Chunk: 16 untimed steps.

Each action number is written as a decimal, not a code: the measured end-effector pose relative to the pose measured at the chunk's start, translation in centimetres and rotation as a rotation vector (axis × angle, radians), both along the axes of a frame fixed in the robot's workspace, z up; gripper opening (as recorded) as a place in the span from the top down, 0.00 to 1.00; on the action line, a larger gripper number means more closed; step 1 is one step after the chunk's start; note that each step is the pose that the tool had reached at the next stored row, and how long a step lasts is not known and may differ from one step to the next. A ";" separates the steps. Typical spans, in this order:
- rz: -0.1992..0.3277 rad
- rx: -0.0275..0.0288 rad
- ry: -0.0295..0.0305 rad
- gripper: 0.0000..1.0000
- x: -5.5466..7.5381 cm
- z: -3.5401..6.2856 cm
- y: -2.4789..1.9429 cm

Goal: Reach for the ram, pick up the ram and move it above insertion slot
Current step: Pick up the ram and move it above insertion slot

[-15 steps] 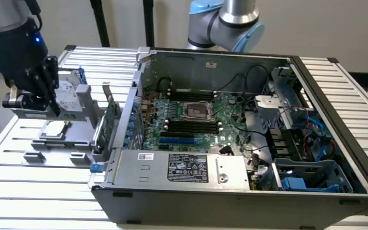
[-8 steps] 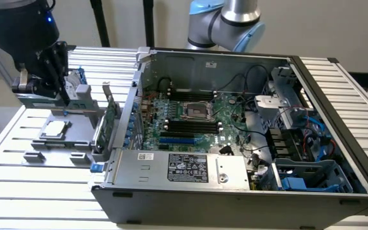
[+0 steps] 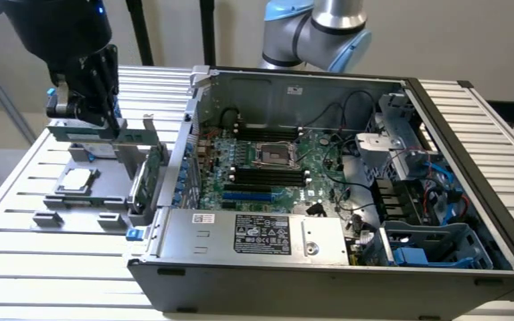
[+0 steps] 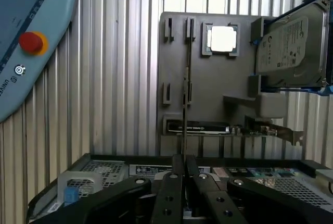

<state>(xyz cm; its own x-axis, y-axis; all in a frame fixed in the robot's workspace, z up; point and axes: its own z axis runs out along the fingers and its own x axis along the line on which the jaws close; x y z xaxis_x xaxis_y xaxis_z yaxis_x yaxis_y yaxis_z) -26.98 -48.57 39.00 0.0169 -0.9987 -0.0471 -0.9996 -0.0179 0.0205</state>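
Observation:
The ram [image 3: 123,137] is a thin green stick standing on its long edge over the grey holder [image 3: 25,200] at the exterior view's left. My gripper [image 3: 92,124] comes down on it from above, with its fingers shut on the stick's upper edge. In the wrist view the ram [image 4: 184,109] appears edge-on as a thin line running out from between the black fingertips of the gripper [image 4: 184,161]. Whether it still rests in the holder I cannot tell. The black memory slots [image 3: 270,175] lie on the motherboard inside the open computer case [image 3: 328,281], well off toward the exterior view's right.
The holder also carries a processor chip [image 4: 222,39], a silver hard drive [image 4: 291,41] and a wider green card with a metal bracket [image 3: 152,175]. A teach pendant [image 4: 26,36] lies on the slatted table. The case's upright side wall [image 3: 190,120] stands between holder and motherboard.

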 end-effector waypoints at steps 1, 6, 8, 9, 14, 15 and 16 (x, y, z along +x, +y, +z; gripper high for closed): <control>0.000 0.0025 0.0002 0.87 0.4 0.11 0.00; 0.002 0.0131 0.0011 0.87 2.5 0.47 0.00; 0.003 0.0162 0.0016 0.87 3.4 0.57 0.00; 0.003 0.0174 0.0018 0.87 3.8 0.61 0.00; 0.005 0.0219 0.0029 0.87 6.0 0.74 0.00; 0.005 0.0226 0.0031 0.87 6.4 0.75 0.00; 0.005 0.0233 0.0033 0.87 6.8 0.77 0.00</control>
<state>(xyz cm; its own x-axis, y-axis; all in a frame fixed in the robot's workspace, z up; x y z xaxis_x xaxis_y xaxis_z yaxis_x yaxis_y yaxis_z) -20.18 -48.57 39.76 0.0220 -0.9973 -0.0704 -0.9994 -0.0237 0.0233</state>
